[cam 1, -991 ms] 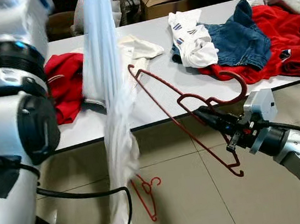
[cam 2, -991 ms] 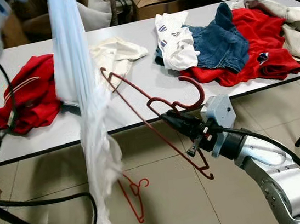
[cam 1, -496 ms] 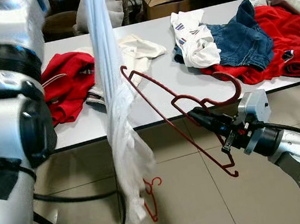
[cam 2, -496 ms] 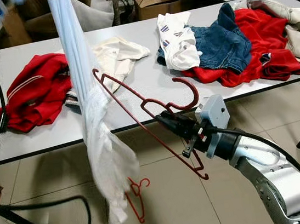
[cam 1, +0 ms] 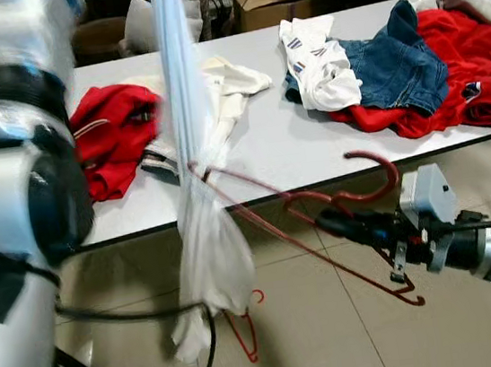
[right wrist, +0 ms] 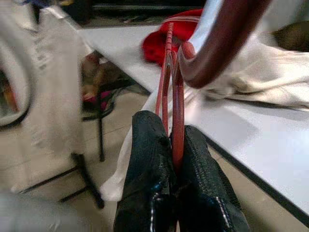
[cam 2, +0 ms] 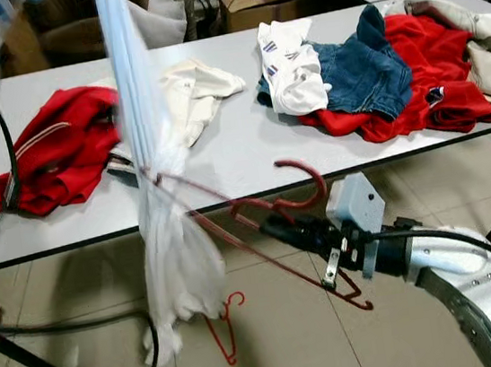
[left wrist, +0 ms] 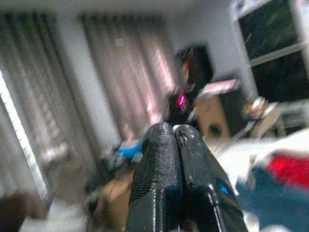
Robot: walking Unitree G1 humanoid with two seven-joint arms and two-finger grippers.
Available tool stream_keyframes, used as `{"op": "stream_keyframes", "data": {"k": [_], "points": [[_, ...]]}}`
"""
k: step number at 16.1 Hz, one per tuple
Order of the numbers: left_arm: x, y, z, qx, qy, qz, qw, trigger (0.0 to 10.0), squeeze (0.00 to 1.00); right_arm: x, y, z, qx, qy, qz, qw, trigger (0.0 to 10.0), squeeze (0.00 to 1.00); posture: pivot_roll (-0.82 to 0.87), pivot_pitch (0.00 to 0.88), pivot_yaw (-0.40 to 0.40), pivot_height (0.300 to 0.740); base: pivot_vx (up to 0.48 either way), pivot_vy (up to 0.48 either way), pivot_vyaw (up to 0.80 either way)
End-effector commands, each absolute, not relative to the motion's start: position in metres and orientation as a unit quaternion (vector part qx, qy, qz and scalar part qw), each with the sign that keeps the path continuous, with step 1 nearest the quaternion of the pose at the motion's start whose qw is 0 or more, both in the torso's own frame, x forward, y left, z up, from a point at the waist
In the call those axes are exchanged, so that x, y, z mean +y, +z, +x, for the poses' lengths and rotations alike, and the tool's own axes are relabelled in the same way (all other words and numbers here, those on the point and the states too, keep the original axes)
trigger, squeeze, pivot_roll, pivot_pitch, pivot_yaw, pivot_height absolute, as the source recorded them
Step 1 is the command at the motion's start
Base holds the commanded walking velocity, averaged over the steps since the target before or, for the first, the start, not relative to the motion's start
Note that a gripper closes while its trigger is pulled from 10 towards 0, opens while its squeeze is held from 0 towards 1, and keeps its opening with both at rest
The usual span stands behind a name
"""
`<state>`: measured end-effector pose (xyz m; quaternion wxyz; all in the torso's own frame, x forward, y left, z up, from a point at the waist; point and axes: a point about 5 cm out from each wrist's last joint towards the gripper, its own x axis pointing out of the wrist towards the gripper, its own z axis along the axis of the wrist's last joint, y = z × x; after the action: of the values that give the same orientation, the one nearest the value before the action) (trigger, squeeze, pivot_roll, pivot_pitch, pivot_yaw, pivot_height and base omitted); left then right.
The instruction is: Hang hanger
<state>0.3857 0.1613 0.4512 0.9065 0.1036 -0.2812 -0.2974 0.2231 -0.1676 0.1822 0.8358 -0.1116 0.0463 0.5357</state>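
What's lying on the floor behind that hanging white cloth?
A second red hanger lies on the floor tiles, its hook end showing beside the white garment. The garment covers its upper part.

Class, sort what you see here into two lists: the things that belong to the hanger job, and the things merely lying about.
In the job:
red hanger
right gripper, shut on it
pale blue garment, hanging beside the hanger's tip
left gripper

Lying about:
red top
cream cloth
jeans
white shirt
second red hanger on the floor
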Motion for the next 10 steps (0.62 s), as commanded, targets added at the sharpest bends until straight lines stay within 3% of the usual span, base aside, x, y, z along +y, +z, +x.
{"op": "stream_keyframes", "data": {"k": [1, 5, 10], "points": [[0.159, 0.487, 0.366, -0.328, -0.331, 0.106, 0.878, 0.0, 0.00, -0.165, 0.185, 0.226, 0.049, 0.566, -0.132, 0.812, 10.0, 0.00, -0.10, 0.000, 0.042, 0.710, 0.000, 0.000, 0.00], [0.153, 0.517, 0.341, -0.327, -0.413, 0.115, 0.842, 0.0, 0.00, -0.159, 0.192, 0.253, 0.059, 0.625, -0.212, 0.749, 10.0, 0.00, -0.07, 0.000, 0.010, 0.710, 0.000, 0.000, 0.00], [0.151, 0.527, 0.324, -0.313, -0.484, 0.090, 0.812, 0.0, 0.00, -0.149, 0.213, 0.282, 0.039, 0.661, -0.250, 0.706, 10.0, 0.00, -0.04, 0.000, -0.022, 0.710, 0.000, 0.000, 0.00]]}}
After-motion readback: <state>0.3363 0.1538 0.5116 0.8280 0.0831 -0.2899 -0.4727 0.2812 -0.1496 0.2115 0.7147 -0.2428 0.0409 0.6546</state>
